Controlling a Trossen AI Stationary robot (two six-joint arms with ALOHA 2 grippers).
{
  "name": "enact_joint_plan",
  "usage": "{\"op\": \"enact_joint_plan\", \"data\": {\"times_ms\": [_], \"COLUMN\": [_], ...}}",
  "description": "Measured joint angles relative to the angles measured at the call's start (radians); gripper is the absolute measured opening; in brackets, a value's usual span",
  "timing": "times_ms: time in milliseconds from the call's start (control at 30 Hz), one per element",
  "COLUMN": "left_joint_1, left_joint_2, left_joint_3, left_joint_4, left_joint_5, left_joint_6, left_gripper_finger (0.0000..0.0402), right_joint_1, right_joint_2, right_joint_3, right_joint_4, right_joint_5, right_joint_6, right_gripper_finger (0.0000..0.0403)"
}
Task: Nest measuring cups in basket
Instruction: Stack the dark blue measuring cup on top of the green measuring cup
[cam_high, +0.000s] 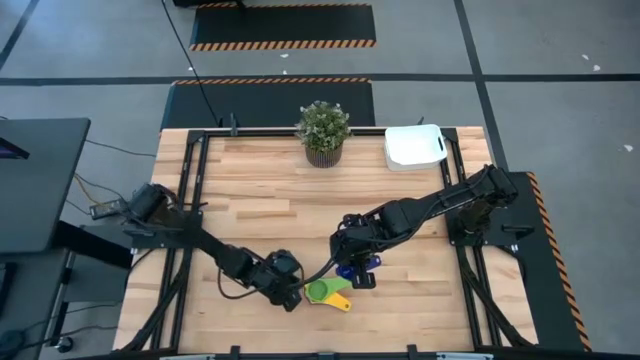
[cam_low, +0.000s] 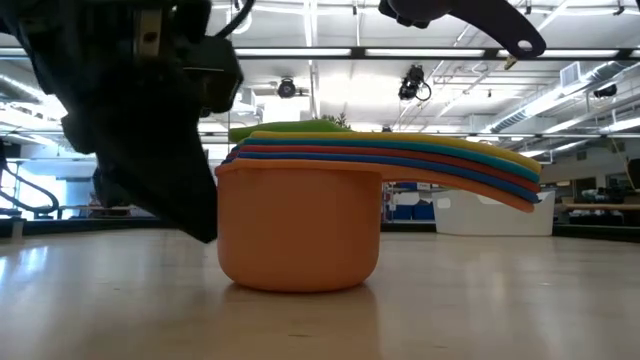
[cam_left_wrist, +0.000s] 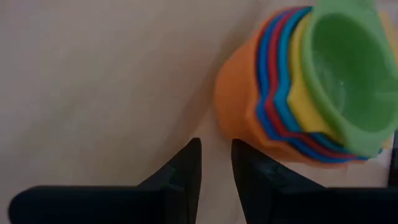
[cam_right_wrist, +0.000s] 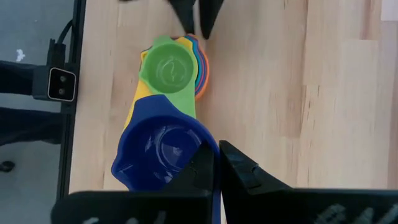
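Left gripper (cam_high: 292, 296): near the table's (cam_high: 250, 180) front edge, fingers slightly apart, empty, just beside the nested cup stack (cam_high: 328, 292). Stack: orange cup (cam_low: 298, 225) outermost, green cup (cam_right_wrist: 166, 67) on top, standing on the wood. Right gripper (cam_high: 360, 272): clamped on the rim of a dark blue cup (cam_right_wrist: 158, 152), held above the stack's handles. White basket (cam_high: 414, 146): far right corner, well apart.
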Motion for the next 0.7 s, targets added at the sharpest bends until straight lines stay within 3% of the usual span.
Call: {"op": "enact_joint_plan", "data": {"times_ms": [333,700], "left_joint_1": [0.002,0.012], "left_joint_2": [0.138,0.122], "left_joint_3": [0.106,0.111], "left_joint_4": [0.081,0.086], "left_joint_5": [0.047,0.055], "left_joint_6": [0.071,0.029], "left_gripper_finger": [0.0095,0.0095], "right_joint_1": [0.000,0.007], "right_joint_2": [0.000,0.012], "right_joint_3": [0.000,0.000], "right_joint_4": [-0.006,0.022], "right_joint_5": [-0.042,-0.143], "right_joint_6": [0.002,0.018], "right_gripper_finger": [0.0012,0.0012]}}
